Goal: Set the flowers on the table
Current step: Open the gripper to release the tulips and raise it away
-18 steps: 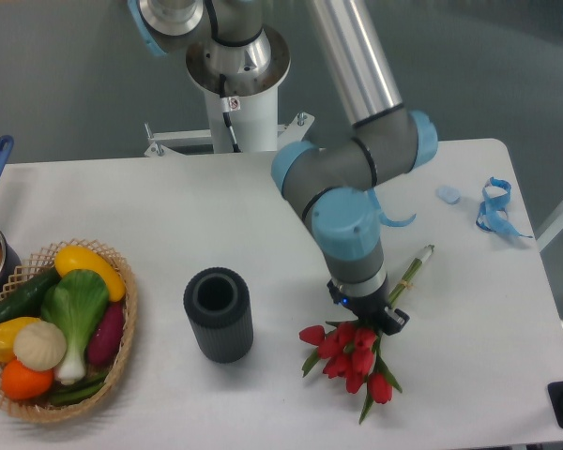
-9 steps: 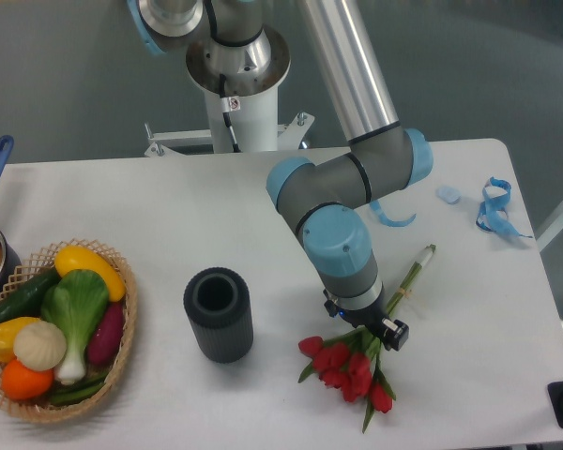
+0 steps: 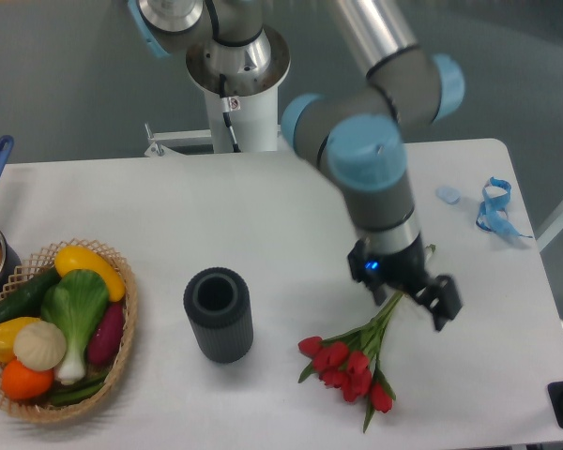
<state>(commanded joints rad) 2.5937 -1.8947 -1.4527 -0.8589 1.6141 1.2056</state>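
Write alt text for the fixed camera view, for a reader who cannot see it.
A bunch of red flowers lies on the white table, with the robot's gripper raised just above the stems, jaws open and empty. To the left stand a dark ribbed vase and a wicker basket of vegetables.
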